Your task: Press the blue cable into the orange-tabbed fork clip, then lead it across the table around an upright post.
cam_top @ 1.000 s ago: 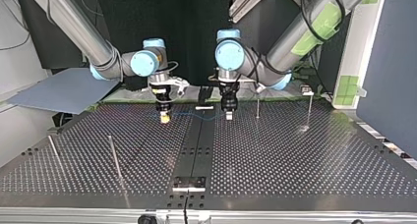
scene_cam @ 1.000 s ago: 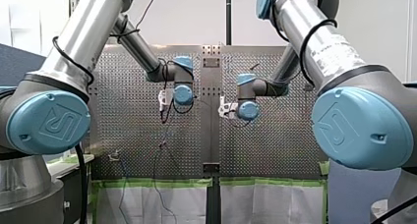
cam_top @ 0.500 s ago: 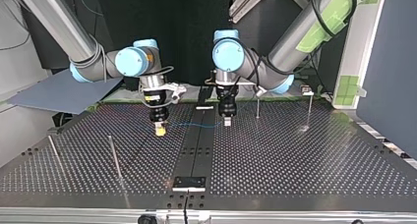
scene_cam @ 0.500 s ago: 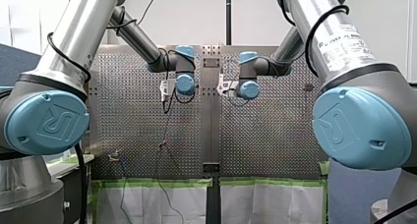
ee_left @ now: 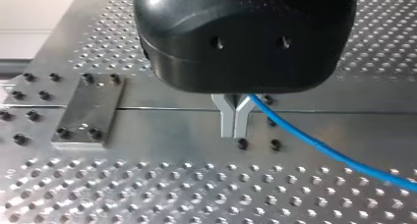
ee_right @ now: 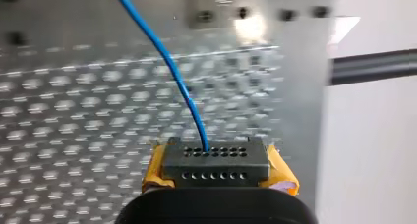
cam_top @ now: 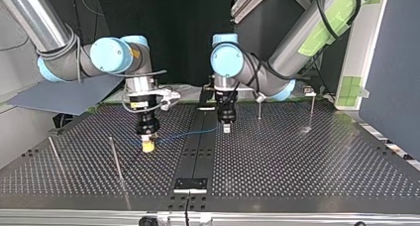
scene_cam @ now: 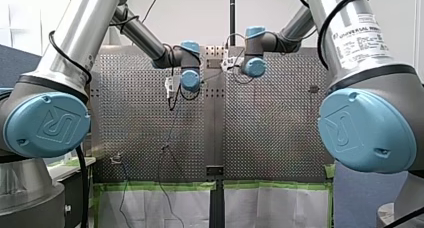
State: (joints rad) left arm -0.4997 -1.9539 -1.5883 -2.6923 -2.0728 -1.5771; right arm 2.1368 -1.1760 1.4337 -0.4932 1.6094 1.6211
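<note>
While the blue cable [cam_top: 190,134] spans between them, my left gripper [ee_left: 235,134] pinches it with 2 metal fingers [ee_left: 227,121] pressed together. My right gripper [ee_right: 216,160] clamps the cable's dark grey block between yellow pads [ee_right: 282,172].

"UNIVERSAL ROBOTS" on my right arm [scene_cam: 356,37], "UR" on blue joint caps [scene_cam: 48,125].

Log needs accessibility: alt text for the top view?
A blue cable hangs strung between my right gripper, at the view's left, and my left gripper, near the middle, above the perforated table. Thin upright posts stand on both sides.
</note>
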